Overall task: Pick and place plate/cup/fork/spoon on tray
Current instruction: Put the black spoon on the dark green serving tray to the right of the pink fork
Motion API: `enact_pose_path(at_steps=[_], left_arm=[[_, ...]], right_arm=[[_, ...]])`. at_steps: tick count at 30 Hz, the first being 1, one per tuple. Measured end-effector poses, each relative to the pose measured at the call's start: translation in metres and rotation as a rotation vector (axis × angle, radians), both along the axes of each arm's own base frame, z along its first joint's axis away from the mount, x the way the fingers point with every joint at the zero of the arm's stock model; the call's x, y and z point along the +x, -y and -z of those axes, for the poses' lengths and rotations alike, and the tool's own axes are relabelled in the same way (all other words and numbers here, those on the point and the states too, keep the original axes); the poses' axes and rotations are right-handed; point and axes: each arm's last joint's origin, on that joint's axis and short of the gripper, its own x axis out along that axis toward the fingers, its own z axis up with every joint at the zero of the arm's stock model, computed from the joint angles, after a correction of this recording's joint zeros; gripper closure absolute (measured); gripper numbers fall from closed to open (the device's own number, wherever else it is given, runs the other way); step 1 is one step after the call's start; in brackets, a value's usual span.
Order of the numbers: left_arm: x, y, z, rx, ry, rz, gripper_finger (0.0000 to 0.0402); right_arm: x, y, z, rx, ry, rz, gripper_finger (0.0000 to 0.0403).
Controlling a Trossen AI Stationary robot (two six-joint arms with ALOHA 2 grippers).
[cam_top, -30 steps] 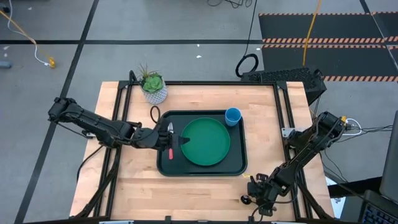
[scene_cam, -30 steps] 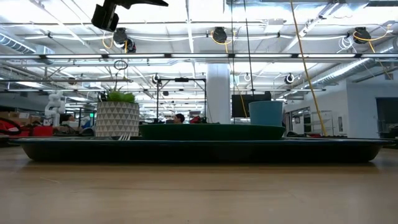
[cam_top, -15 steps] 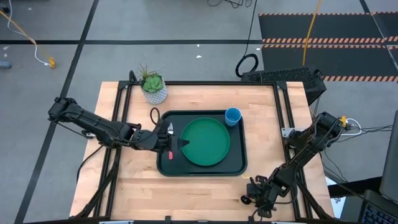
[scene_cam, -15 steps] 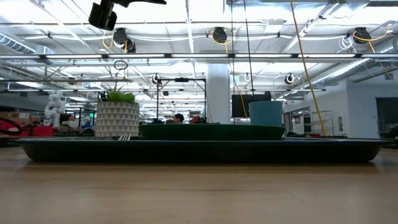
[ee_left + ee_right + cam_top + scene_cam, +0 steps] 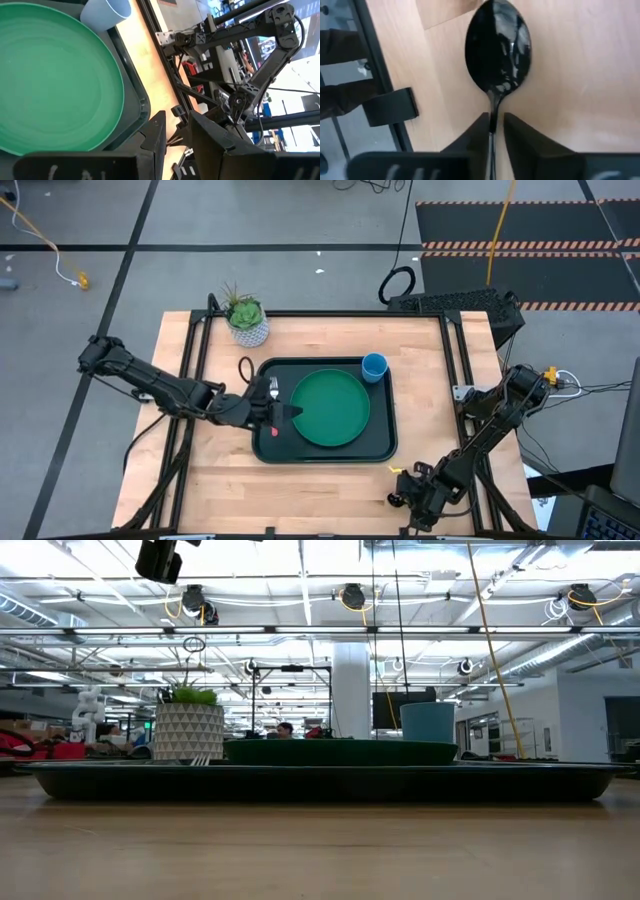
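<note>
Spoon: the spoon point(image 5: 497, 50) lay flat on the wooden table point(image 5: 330, 480), near the front edge and off past the tray's front right corner. Its bowl pointed away from the right gripper, and its thin handle ran back between that gripper's two fingers.
Right gripper: the right gripper point(image 5: 493, 131) was low over the table at the spoon. Its fingers point(image 5: 476, 135) were closing in on each side of the spoon's handle, not yet gripping it.
Tray: the tray point(image 5: 385, 442) sat in the middle of the table.
Plate: the plate point(image 5: 332, 408) lay flat inside the tray and filled most of it.
Cup: the cup point(image 5: 374, 366) stood upright in the tray's back right corner, just beside the plate.
Fork: the fork point(image 5: 274, 402) lay in the tray along its left side, next to the plate, with the metal end toward the back and the pink-red handle toward the front.
Left gripper: the left gripper point(image 5: 175, 132) hung over the left part of the tray, by the fork's handle. Its fingers point(image 5: 156, 136) were close together with only a narrow gap, and nothing was seen between them.
Plant pot: a white plant pot point(image 5: 247, 328) with a green plant stood on the table behind the tray's back left corner.
</note>
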Motion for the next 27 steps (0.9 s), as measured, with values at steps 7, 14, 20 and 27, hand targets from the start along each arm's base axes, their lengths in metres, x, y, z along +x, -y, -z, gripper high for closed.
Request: enact_pose_path(at_steps=[7, 14, 20, 27], left_arm=[[-0.001, 0.003, 0.0, 0.008, 0.003, -0.003, 0.0316], [-0.001, 0.003, 0.0, 0.006, 0.004, -0.006, 0.0316], [-0.001, 0.003, 0.0, 0.005, 0.005, -0.008, 0.0316], [-0.001, 0.003, 0.0, -0.006, 0.01, -0.026, 0.0316]], right_arm=[[-0.001, 0.001, 0.0, 0.0, -0.018, 0.019, 0.0395], [-0.005, 0.0, -0.027, 0.066, 0.08, -0.009, 0.0401], [-0.011, 0.015, -0.065, 0.039, 0.242, 0.021, 0.0402], [-0.007, 0.032, -0.102, 0.053, 0.4, 0.043, 0.0402]])
